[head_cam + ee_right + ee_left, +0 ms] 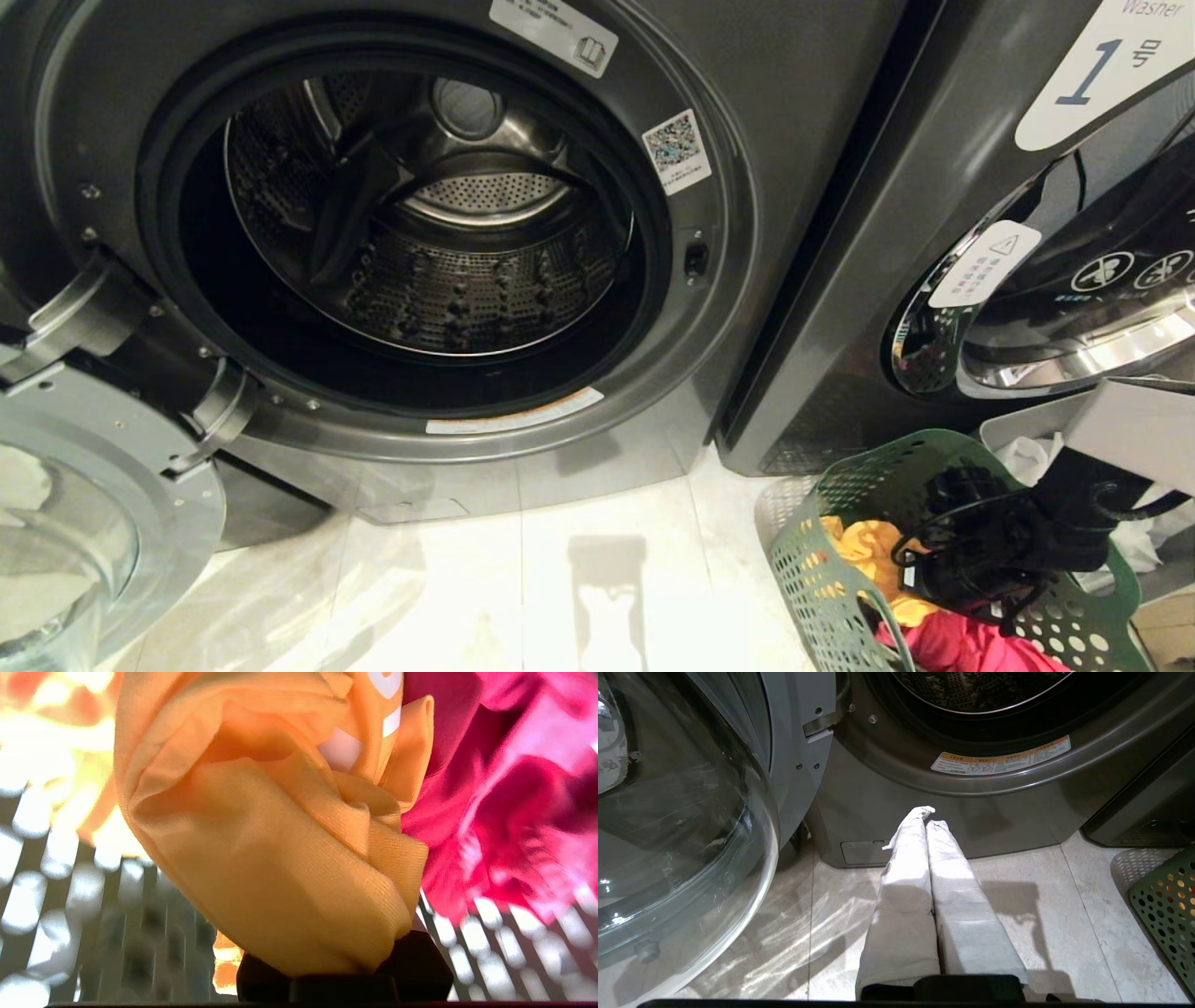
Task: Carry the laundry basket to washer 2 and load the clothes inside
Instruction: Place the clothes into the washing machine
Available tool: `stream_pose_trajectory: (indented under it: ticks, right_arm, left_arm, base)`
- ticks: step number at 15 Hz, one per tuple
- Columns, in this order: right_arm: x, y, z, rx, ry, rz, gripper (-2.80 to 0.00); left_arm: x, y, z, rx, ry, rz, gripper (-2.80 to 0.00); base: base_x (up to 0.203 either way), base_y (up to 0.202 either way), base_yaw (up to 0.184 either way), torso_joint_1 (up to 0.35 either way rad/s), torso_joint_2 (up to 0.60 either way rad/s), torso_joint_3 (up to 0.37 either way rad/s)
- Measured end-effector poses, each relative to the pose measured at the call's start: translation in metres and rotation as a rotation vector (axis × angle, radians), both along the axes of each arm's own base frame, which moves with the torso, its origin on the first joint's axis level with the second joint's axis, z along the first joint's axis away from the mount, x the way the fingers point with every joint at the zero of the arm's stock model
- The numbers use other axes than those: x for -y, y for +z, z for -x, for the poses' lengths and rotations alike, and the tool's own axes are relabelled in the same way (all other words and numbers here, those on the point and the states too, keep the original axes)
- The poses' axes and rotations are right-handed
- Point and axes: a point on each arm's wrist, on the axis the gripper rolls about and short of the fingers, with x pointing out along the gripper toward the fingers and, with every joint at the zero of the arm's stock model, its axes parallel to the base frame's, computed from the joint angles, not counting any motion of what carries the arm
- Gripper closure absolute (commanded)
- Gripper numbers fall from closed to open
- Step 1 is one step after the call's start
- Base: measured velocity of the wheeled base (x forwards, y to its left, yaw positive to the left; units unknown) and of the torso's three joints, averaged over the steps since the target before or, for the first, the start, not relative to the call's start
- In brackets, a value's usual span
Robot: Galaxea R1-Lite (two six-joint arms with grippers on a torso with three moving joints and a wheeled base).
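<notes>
The laundry basket (840, 560) stands on the floor at the lower right of the head view, below the machine marked 1 (980, 233). The open washer (747, 187) fills the upper left, its drum bare, so I judge carrying done and loading barely begun. My right claw (343, 970) is down in the basket, clamped on the yellow garment (280, 858); the pink one (504, 812) lies beside it. My left claw (927, 821) hangs idle, pressed together, over the pale tiled floor (467, 597).
</notes>
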Motion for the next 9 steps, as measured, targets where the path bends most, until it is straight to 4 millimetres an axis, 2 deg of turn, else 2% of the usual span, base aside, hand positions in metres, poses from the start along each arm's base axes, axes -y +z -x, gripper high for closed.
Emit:
stream_pose_trajectory:
  ticks: [4,9]
  right_arm:
    - [-0.008,0.057,0.06,-0.001,0.025,0.008,0.0]
    - [-0.019,0.142,0.146,0.133,0.089,0.122,0.0]
  left_arm:
    - [0.0,0.0,0.0,0.0,0.0,0.0,0.0]
    - [0.0,0.0,0.0,0.0,0.0,0.0,0.0]
  base:
    - [0.0,0.0,0.0,0.0,0.0,0.0]
    - [0.0,0.0,0.0,0.0,0.0,0.0]
